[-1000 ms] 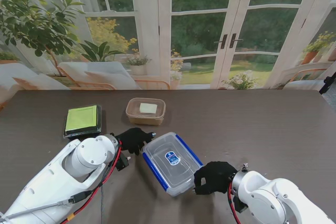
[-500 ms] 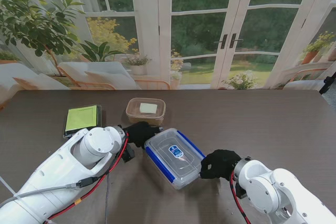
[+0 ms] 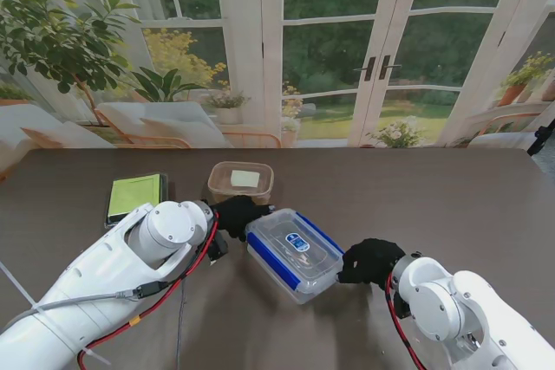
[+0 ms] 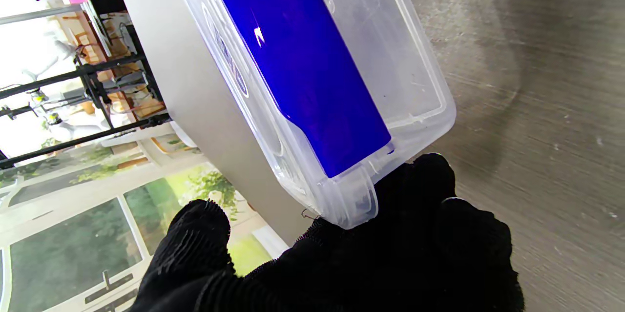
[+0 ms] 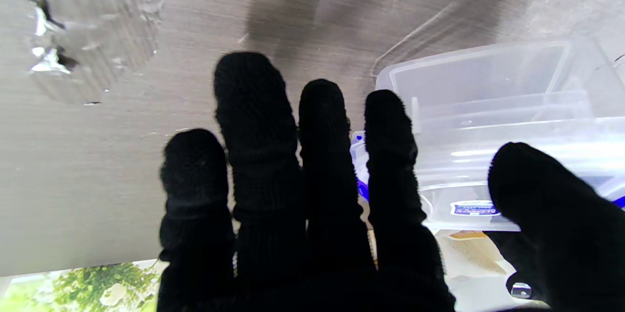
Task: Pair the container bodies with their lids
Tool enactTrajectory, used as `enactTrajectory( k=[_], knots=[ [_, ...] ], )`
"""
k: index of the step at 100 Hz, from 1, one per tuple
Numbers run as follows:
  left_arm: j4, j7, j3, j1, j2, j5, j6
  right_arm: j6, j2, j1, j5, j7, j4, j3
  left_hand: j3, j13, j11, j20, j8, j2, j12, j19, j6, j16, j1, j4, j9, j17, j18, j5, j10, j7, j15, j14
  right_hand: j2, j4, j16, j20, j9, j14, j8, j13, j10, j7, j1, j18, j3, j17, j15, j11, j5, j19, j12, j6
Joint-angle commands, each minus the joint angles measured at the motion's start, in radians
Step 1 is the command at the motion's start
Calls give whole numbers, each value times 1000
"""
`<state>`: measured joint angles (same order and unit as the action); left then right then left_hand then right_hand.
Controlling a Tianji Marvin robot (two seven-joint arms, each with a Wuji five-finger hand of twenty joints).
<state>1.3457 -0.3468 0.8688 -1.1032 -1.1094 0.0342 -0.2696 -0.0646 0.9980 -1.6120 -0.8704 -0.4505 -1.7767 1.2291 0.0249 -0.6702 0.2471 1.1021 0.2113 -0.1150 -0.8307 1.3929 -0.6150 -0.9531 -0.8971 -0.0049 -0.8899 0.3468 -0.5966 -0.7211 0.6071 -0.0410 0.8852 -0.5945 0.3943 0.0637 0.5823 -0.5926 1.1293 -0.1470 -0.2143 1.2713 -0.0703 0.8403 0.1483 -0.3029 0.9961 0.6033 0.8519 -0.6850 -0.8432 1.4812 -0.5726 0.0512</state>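
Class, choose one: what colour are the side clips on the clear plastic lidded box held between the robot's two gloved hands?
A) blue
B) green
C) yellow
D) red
A: the clear plastic lidded box carries blue clips along its long sides, and the left wrist view shows one close up.

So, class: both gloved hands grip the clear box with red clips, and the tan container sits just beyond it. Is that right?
Not quite. The clips on the clear box are blue, not red, as the stand view shows. Left hand and right hand hold it; the tan container sits beyond.
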Motion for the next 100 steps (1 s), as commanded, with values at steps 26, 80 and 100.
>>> enactTrajectory(
  k=[26,80,100],
  knots=[
    [102,-30,21,-123,-8,20,-38,-1,21,-8,17,40,-7,-31,0,-4,-13,-23,-16,10,29,-14,151,14,-25,-10,-9,-22,97,-43,-41,-77,-16,-32,-26,-29,-2,-10,-73,-14,4,-11,-18,-242,-7,-36,63,167,-19,26,315,21,11,-44],
    [6,24,-47,-66,-54,-72,31,-51,35,34,25,119,46,-58,-1,64,-62,-106,-34,12,152,-96,138,103,-33,-9,38,-127,111,-21,-46,-67,-189,-31,-30,-25,-33,-9,-156,-40,1,-95,-16,-232,-12,-44,56,83,-95,84,372,-42,80,-57],
    [-4,11,-64,-49,-54,-75,37,-60,41,39,55,147,61,-60,0,66,-63,-123,-37,12,168,-102,133,115,-32,-10,42,-136,112,-25,-48,-67,-207,-30,-27,-25,-35,-13,-163,-46,-1,-96,-20,-224,-12,-51,59,77,-101,83,366,-47,90,-61]
  ],
)
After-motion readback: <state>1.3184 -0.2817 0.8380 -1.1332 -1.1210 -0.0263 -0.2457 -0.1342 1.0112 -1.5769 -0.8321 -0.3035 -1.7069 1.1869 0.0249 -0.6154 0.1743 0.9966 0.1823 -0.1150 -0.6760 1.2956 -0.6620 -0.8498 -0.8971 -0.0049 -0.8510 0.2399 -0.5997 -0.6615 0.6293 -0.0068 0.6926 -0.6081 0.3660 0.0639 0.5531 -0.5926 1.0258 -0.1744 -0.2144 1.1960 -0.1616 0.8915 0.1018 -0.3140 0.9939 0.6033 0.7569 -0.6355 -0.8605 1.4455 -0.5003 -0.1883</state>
